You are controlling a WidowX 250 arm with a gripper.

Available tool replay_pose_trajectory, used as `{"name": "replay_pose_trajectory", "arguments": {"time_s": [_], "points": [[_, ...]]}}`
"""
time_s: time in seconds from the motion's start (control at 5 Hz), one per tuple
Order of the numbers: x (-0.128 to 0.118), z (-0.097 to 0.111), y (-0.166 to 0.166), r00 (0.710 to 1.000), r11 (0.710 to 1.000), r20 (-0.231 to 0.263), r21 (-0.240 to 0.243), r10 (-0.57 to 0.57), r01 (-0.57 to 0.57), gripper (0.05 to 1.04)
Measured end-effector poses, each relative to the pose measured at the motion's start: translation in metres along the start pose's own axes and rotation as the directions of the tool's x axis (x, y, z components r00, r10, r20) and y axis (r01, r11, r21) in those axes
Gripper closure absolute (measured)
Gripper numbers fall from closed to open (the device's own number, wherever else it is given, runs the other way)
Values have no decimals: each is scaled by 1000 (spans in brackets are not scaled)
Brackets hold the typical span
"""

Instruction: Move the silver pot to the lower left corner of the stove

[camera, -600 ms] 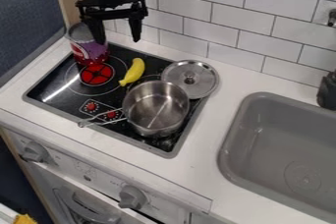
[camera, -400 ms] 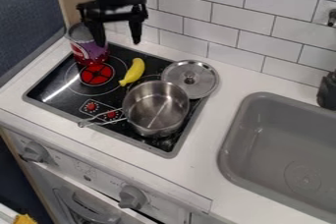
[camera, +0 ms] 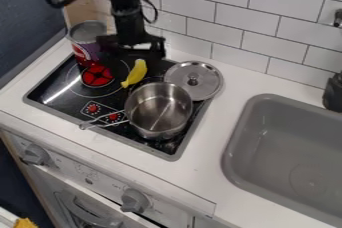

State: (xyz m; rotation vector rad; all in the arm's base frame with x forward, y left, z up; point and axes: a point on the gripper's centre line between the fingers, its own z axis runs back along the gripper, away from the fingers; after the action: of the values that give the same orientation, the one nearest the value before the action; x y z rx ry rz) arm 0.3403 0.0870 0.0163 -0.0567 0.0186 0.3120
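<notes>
The gripper (camera: 135,61) hangs open over the back of the stove (camera: 57,106), above the banana's upper end, its dark fingers hard to make out against the black top. In front of it and to the right, the silver pot (camera: 158,110) stands upright on the right front part of the stove. The pot's wire handle points left across the stove's knobs. Gripper and pot are apart.
A yellow banana (camera: 135,73) lies just behind the pot. The metal lid (camera: 194,80) rests at the stove's back right edge. A tin can (camera: 87,42) stands back left; a grey sink (camera: 287,144) is at right.
The gripper has come down and to the right, from above the can toward the back of the stove. Pot, banana, lid and can have stayed in place.
</notes>
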Motion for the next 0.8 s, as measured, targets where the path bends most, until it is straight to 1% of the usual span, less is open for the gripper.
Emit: {"name": "replay_pose_trajectory", "arguments": {"time_s": [0.2, 0.4, 0.6, 0.8], "points": [[-13, -1, -9, 997, 997, 24, 3, -72, 72, 83], [-24, -8, -16, 991, 990, 15, 25, -137, 136, 83], [-29, -14, -18, 987, 986, 17, 53, -162, 160, 83], [-29, -23, -20, 983, 979, 10, 88, -185, 184, 134]]}}
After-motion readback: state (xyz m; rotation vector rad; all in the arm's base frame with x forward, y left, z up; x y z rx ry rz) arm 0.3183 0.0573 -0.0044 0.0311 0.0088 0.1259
